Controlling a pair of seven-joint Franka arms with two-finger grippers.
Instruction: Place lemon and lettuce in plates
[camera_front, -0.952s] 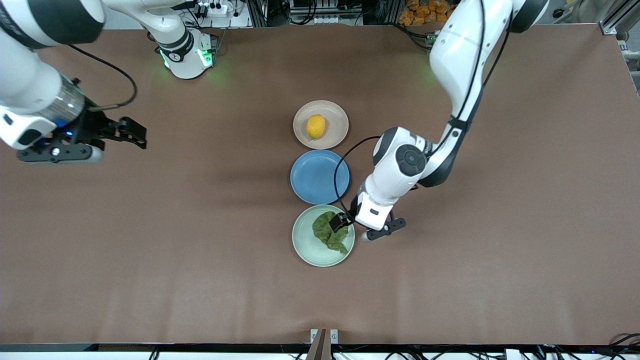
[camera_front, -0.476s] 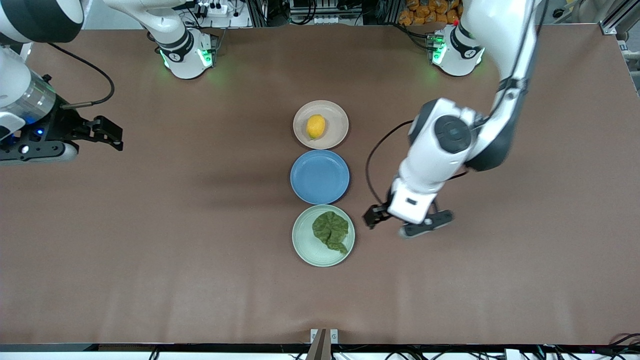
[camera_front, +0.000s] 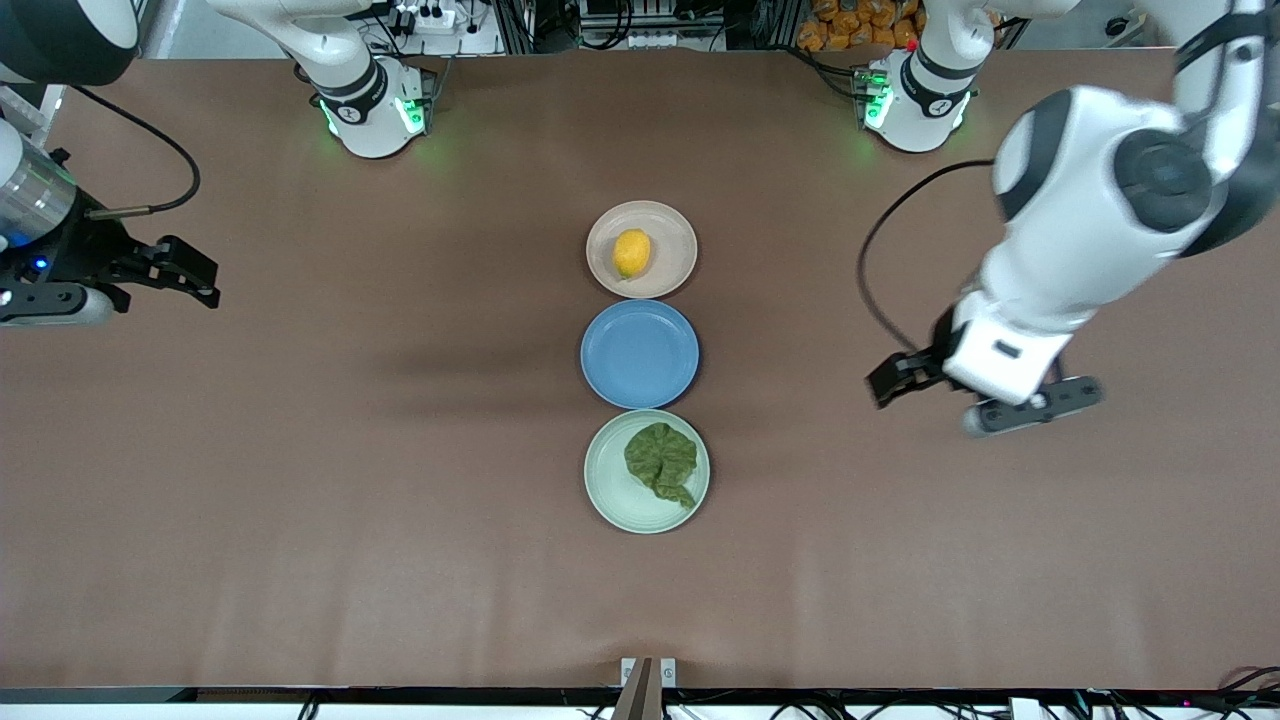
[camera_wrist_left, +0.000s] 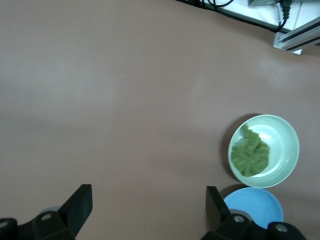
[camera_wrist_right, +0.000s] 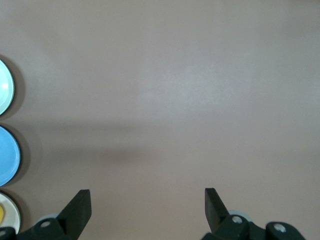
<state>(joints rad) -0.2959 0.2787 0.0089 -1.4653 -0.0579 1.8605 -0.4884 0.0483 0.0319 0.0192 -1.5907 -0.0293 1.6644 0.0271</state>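
Lettuce (camera_front: 661, 462), a dark green crumpled leaf with ruffled edges, lies in the pale mint green plate (camera_front: 611, 492), the plate nearest the front camera in a row of three. The small bright yellow lemon (camera_front: 631, 252) sits in the beige-pink plate (camera_front: 673, 232), farthest from that camera, with the blue plate (camera_front: 640, 353) bare between them. The left gripper (camera_front: 893, 378), fingers spread apart and holding nothing, hangs over bare table toward the left arm's end; a second ago it was at the lettuce in the green plate. The right gripper (camera_front: 186, 272), also spread and holding nothing, hangs over the table at the right arm's end, having drawn farther from the plates.
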